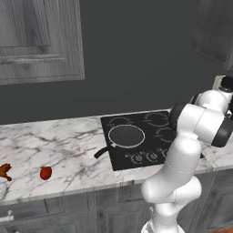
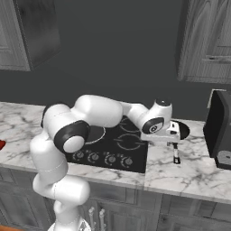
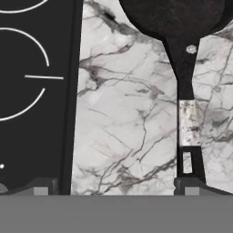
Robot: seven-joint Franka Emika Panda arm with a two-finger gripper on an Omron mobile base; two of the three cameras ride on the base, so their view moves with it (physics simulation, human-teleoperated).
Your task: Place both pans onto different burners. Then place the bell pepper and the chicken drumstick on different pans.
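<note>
The marble worktop [image 1: 68, 150] runs wall to wall, with the black glass cooktop [image 1: 150, 157] set into it and stopping short of its front edge, thin white rings marking the burners [image 1: 156, 119] and a row of small knobs [image 1: 145, 157] along the front. One dark pan [image 1: 126, 136], round and shallow with a pale rim, sits on the cooktop's front left ring, its thin black handle reaching off the left edge onto the marble. The second pan [image 3: 175, 16] lies on the worktop just right of the cooktop, its straight handle slotted at the end and pointing to the front edge. The gripper [image 3: 116, 189] hangs above that handle with its jaws spread wide, holding nothing. Near the worktop's left end lie the orange-brown chicken drumstick [image 1: 4, 171] and the glossy red bell pepper [image 1: 45, 173].
</note>
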